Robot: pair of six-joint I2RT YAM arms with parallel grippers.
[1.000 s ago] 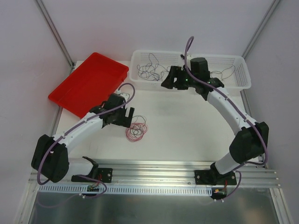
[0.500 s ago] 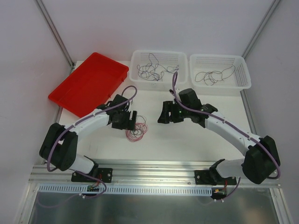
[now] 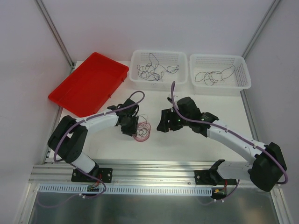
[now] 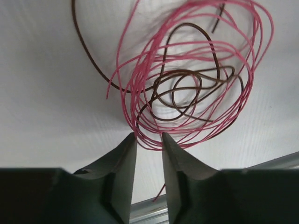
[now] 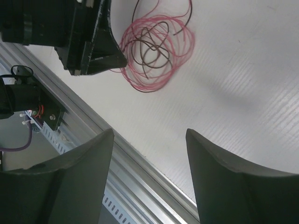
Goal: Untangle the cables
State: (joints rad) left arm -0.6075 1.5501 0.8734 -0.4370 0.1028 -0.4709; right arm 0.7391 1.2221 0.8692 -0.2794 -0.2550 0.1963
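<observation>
Now left fingers [image 4: 122, 172] narrow, tips straddling edge of pink cables [image 4: 189, 86]; right fingers [image 5: 74, 177] wide, holding nothing.

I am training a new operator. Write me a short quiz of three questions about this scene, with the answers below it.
1. True or false: the pink coil lies in a basket.
2. Which gripper has its tips at the pink coil? A. left B. right C. neither
3. Fill in: dark cables lie in ___ white baskets.

Key
1. False. It lies on the table.
2. A, the left gripper.
3. Two: the left basket and the right basket.
</observation>
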